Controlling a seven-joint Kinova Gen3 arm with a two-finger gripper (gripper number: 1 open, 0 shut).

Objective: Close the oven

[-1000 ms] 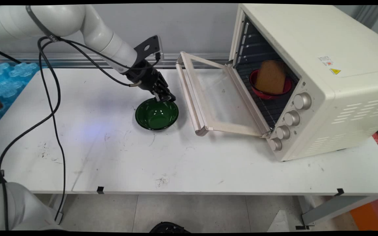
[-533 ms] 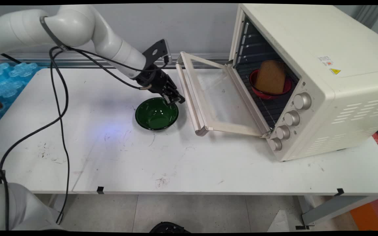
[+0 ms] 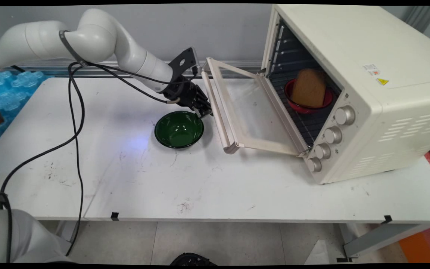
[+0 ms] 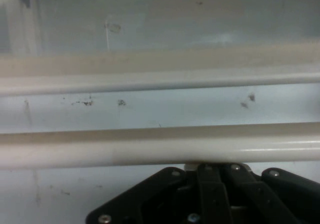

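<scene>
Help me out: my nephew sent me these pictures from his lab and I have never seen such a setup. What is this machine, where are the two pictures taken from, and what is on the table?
It is a white robot arm with a black gripper. The main view looks down across a white table from a fixed camera. The hand view comes from a camera on the gripper itself. On the table stand an empty green bowl and a cream toaster oven with its door open. Inside, a red bowl holds brown bread. The gripper sits right at the door's handle, beside the green bowl. Whether it grips anything is unclear.

Green bowl (image 3: 178,129), red bowl (image 3: 307,101), brown bread (image 3: 308,87), cream oven (image 3: 368,74).
</scene>
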